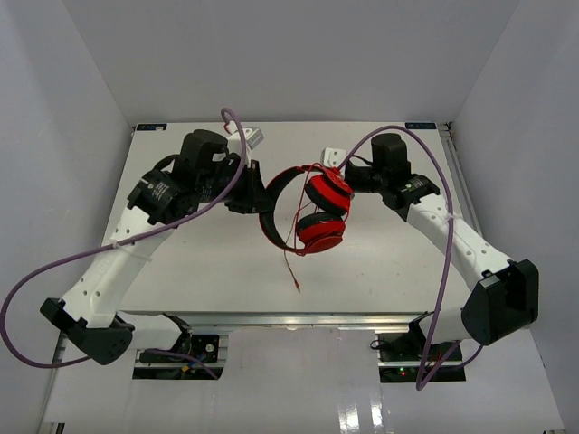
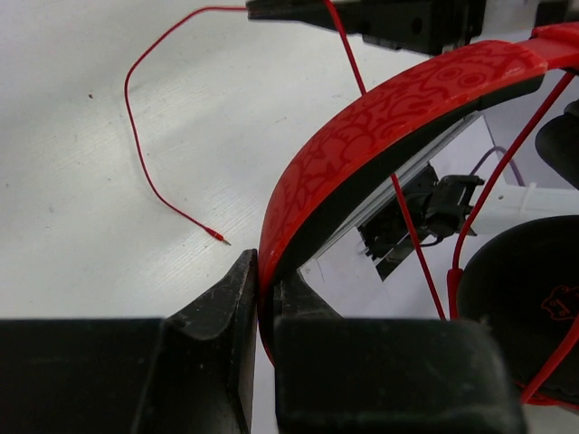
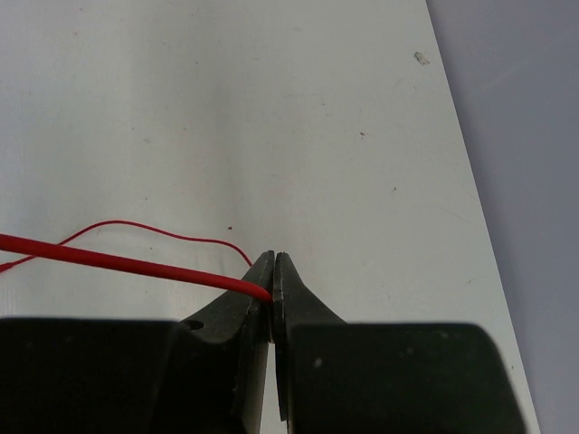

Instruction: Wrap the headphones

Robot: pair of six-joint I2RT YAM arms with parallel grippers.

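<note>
My left fingers (image 2: pixel 242 289) clamped tight on headband (image 2: pixel 380 117), holding headphones (image 1: pixel 324 212) up over mid-bench (image 1: pixel 208 271) as steady spool. My right fingers (image 3: pixel 264 289) pinch cable (image 3: pixel 118 262), keeping it taut for winding. Plug (image 2: pixel 217 237) trails loose down at bench.

At the left gripper's (image 2: pixel 265 271) tips, the headphones (image 2: pixel 380 117) show a red plastic band, softly glossy with a raised pattern, dull black underneath. That one and the right gripper (image 3: pixel 273 271) both have matt black plastic fingers, faintly speckled. The cable (image 3: pixel 127 265) at the right one's tips looks smooth, slightly shiny red. Beneath both, the table (image 3: pixel 271 108) is matt white, finely streaked and scuffed
</note>
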